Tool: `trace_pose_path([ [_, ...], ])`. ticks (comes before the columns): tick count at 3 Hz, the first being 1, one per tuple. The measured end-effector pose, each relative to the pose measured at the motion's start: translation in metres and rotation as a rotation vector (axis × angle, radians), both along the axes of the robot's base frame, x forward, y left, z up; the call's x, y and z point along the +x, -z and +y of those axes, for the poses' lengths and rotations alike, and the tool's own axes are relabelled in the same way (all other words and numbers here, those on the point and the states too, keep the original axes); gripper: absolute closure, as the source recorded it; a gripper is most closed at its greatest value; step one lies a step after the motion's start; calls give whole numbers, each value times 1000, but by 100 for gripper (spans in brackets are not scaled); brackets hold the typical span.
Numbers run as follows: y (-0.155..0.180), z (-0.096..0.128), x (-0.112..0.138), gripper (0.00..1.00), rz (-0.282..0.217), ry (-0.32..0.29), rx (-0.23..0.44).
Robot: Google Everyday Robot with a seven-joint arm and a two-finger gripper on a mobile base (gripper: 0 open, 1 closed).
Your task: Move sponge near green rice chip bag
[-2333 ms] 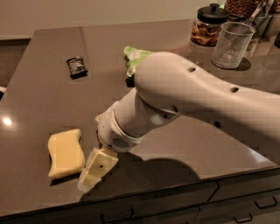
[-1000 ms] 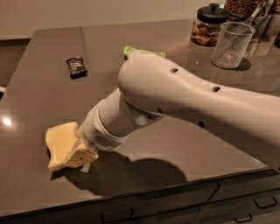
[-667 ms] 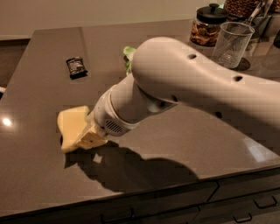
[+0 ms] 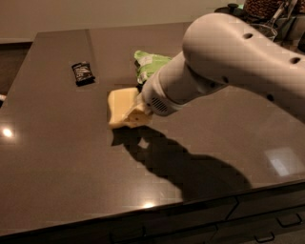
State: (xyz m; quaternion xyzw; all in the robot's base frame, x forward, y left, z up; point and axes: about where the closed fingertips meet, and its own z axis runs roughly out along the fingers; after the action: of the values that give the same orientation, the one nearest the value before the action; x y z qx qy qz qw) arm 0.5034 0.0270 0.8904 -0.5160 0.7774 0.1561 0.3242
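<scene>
The pale yellow sponge [image 4: 120, 106] is held in my gripper [image 4: 137, 114] and hangs a little above the dark table, casting a shadow below it. My gripper is shut on the sponge's right side. The light-green rice chip bag [image 4: 148, 64] lies just behind and to the right of the sponge, partly hidden by my white arm [image 4: 228, 62]. The sponge is close to the bag's front edge.
A small black wrapped snack bar [image 4: 82, 73] lies at the left back of the table [image 4: 57, 143]. Jars and a glass [image 4: 267, 14] stand at the back right corner. The table's front edge runs above drawers [image 4: 267, 224].
My gripper went down onto the sponge at the front left, closed on it, lifted it and carried it back and to the right towards the green bag.
</scene>
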Motion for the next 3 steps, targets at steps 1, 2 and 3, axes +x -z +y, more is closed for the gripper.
trace_pose_path([
  [1, 13, -59, 47, 98, 20, 117, -61],
  [2, 22, -94, 68, 75, 39, 174, -98],
  [3, 21, -129, 83, 44, 44, 214, -111],
])
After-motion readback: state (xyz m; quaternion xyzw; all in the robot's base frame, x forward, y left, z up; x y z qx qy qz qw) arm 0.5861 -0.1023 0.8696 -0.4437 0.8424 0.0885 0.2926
